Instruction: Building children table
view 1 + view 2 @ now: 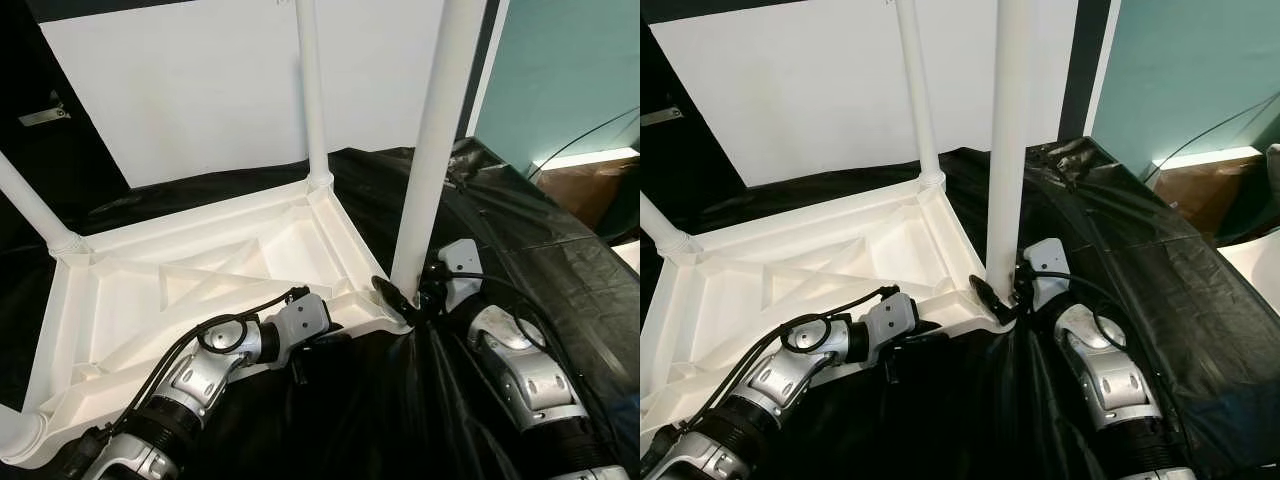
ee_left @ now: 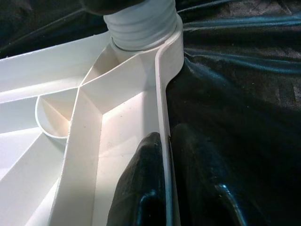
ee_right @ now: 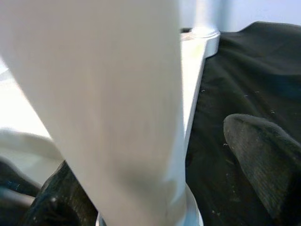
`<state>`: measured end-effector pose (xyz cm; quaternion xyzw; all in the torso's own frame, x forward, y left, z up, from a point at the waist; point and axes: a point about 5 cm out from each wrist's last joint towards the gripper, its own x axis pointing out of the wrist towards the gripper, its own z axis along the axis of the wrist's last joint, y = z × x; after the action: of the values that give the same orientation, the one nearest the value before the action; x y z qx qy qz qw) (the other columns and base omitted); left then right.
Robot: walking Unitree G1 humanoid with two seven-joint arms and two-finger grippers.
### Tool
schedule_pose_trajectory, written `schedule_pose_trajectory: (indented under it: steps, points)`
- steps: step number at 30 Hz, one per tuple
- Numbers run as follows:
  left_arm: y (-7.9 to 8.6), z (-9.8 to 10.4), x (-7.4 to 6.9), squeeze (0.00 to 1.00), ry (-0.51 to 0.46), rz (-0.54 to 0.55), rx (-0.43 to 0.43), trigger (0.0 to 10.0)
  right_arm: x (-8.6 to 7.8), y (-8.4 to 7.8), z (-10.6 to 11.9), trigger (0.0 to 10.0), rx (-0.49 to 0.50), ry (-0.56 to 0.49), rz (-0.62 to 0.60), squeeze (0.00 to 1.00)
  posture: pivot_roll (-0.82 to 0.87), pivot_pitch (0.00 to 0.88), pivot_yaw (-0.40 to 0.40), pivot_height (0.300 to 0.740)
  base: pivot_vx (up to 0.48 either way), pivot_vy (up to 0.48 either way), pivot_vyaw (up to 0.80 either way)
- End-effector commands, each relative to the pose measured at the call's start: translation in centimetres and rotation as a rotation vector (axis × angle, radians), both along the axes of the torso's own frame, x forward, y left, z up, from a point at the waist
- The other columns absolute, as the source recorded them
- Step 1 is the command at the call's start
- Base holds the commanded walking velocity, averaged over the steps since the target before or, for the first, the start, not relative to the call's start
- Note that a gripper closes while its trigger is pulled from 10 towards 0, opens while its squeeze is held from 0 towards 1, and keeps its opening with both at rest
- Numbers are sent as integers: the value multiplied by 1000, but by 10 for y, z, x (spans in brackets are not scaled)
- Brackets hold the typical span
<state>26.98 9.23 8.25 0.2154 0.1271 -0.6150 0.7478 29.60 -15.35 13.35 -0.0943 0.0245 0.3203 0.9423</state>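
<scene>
The white plastic table top lies upside down on a black sheet. Four white legs stand up from its corners: the near right leg, a far leg and two left legs. My left gripper is shut on the table's front rim, one finger inside and one outside, close to the near right corner. My right gripper is at the foot of the near right leg, which stands between its fingers; one finger is apart from it.
A white panel stands behind the table, with a teal wall at the right. A brown box and a cable lie beyond the sheet's right edge. The black sheet is wrinkled around the table.
</scene>
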Motion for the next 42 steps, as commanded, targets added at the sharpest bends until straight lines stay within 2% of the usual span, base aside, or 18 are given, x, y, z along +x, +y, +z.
schedule_pose_trajectory:
  steps: [1, 2, 3, 4, 5, 7, 8, 21, 25, 28, 30, 31, 32, 33, 35, 37, 40, 42]
  points:
    - [12, -59, -40, 0, 295, -85, 173, 10000, 2, -6, 2, 10000, 1, 8, -1, 0, -45, 4, 13, 740, 0, 0, 0]
    - [12, -59, -40, 0, 294, -85, 174, 10000, 4, -8, 3, 10000, -8, 13, 23, 0, -45, 5, 12, 740, 0, 0, 0]
    - [12, -60, -40, 0, 294, -85, 174, 10000, 4, -9, 5, 7490, -19, 17, 47, 0, -44, 4, 13, 740, 0, 0, 0]
    - [12, -60, -40, 0, 294, -85, 174, 10000, 4, -9, 5, 7490, -19, 17, 47, 0, -44, 4, 13, 740, 0, 0, 0]
    - [12, -60, -40, 0, 293, -85, 175, 10000, 5, -12, 6, 2902, -28, 20, 73, 0, -44, 3, 11, 740, 0, 0, 0]
    - [12, -60, -40, 0, 293, -85, 175, 10000, 5, -12, 6, 2902, -28, 20, 73, 0, -44, 3, 11, 740, 0, 0, 0]
    - [13, -60, -40, 0, 293, -85, 176, 10000, 7, -15, 7, 353, -37, 23, 89, 0, -43, 3, 11, 740, 0, 0, 0]
    - [16, -60, -40, 0, 291, -86, 186, 10000, 7, -21, 6, 0, -51, 56, 128, 0, -42, 1, 15, 740, 0, 0, 0]
    - [15, -60, -41, 0, 289, -93, 185, 10000, -2, -7, -6, 0, 0, 78, 102, 0, -41, 0, 11, 740, 0, 0, 0]
    - [15, -60, -42, 0, 291, -87, 181, 10000, -11, 13, -18, 0, 64, 93, -40, 0, -33, 6, 5, 740, 0, 0, 0]
    - [15, -60, -42, 0, 291, -87, 181, 10000, -11, 13, -18, 0, 64, 93, -40, 0, -33, 6, 5, 740, 0, 0, 0]
    - [14, -61, -42, 0, 294, -81, 178, 10000, -13, 19, -20, 0, 111, 88, -169, 0, -32, 9, 5, 740, 0, 0, 0]
    - [14, -61, -42, 0, 294, -81, 178, 10000, -13, 19, -20, 0, 111, 88, -169, 0, -32, 9, 5, 740, 0, 0, 0]
    - [15, -62, -45, 0, 304, -83, 179, 10000, -15, 18, -19, 0, 189, 55, -414, 0, -34, 16, 11, 740, 0, 0, 0]
    - [15, -62, -45, 0, 304, -83, 179, 10000, -15, 18, -19, 0, 189, 55, -414, 0, -34, 16, 11, 740, 0, 0, 0]
    - [16, -63, -47, 0, 308, -87, 184, 10000, -17, 10, -13, 0, 239, -4, -592, 0, -36, 18, 14, 740, 0, 0, 0]
    - [16, -63, -47, 0, 308, -87, 184, 10000, -17, 10, -13, 0, 239, -4, -592, 0, -36, 18, 14, 740, 0, 0, 0]
    - [16, -63, -45, 0, 304, -92, 191, 10000, -22, 0, -10, 0, 245, -58, -715, 0, -41, 19, 18, 740, 0, 0, 0]
